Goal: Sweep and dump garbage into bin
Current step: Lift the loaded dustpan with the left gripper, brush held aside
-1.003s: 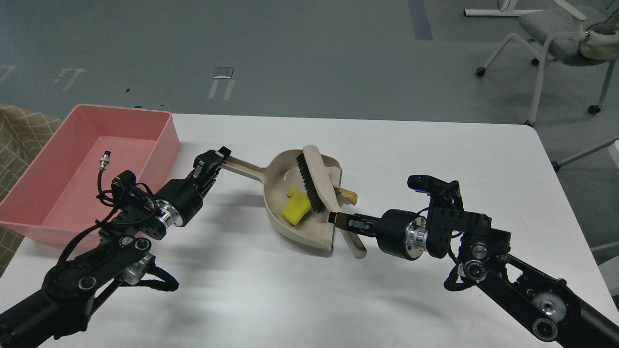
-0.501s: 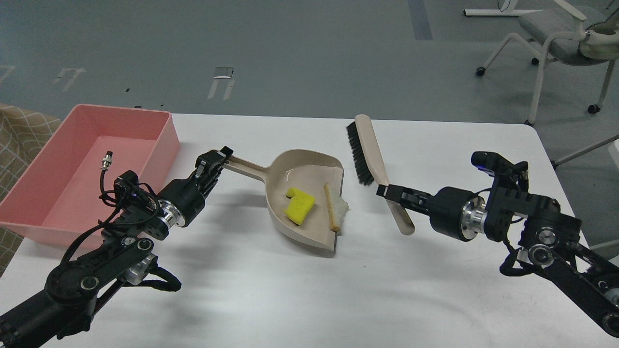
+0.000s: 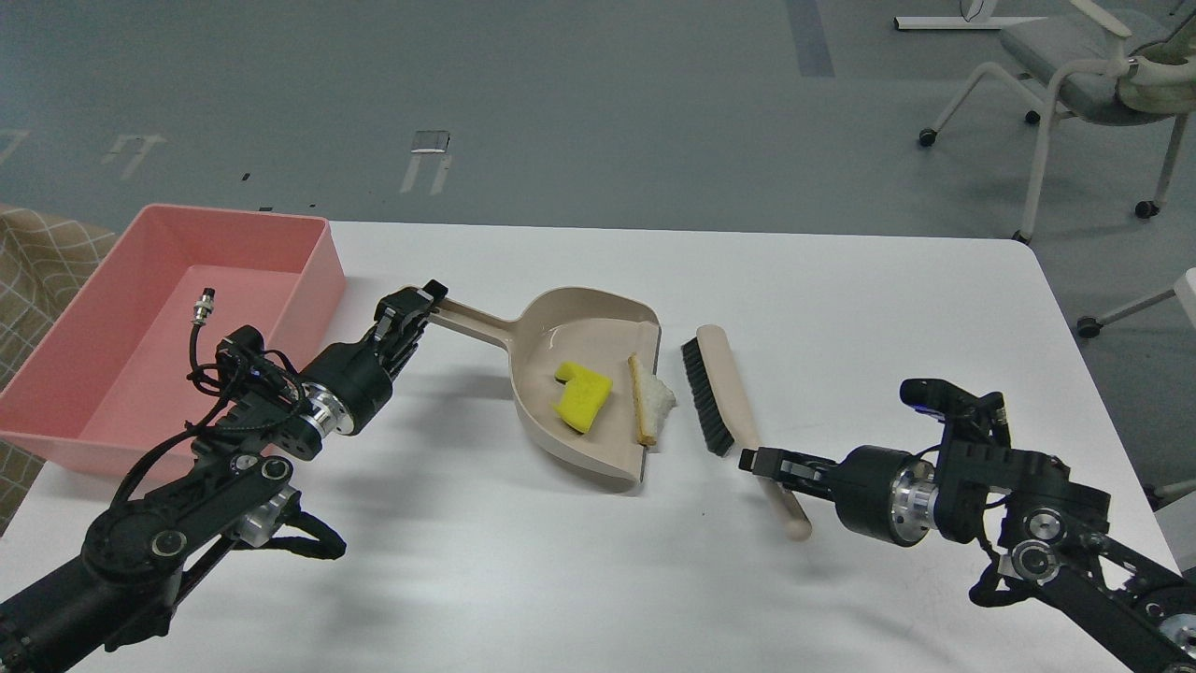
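Observation:
A beige dustpan lies mid-table, its handle pointing left. My left gripper is shut on that handle. The yellow notched foam block lies inside the pan. The white bread slice with brown crust stands on edge at the pan's open lip, half in. A beige hand brush with black bristles sits just right of the pan. My right gripper is shut on the brush handle. The pink bin stands at the far left of the table.
A woven patterned surface shows left of the bin. A grey chair stands on the floor beyond the table's far right corner. The white table ends close behind the bin and pan.
The brush went from inside the pan, up and right, then came down just right of the pan's lip. The bread slice now sits at the lip. The left arm held still.

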Tool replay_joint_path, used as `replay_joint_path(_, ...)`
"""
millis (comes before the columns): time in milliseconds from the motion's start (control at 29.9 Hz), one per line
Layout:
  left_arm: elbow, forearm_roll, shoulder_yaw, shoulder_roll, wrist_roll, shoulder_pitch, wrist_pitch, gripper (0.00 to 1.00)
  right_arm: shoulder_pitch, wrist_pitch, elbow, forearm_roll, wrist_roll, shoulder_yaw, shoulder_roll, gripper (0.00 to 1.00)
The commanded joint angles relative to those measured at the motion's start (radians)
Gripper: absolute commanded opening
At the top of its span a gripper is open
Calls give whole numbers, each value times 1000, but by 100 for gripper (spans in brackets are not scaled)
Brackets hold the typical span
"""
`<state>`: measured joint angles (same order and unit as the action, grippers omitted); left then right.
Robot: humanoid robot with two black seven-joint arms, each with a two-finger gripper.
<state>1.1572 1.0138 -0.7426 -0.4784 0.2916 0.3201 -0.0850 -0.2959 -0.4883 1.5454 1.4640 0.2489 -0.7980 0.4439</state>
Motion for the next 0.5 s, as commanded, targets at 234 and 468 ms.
replay_joint_path(234, 1, -1, -3, 14, 0, 0, 1, 0, -81, 0, -33, 1, 1, 11, -137, 0)
replay_joint_path(468, 4, -6, -4, 12, 0, -1, 1, 0, -123, 0, -56, 1, 3, -1, -195, 0)
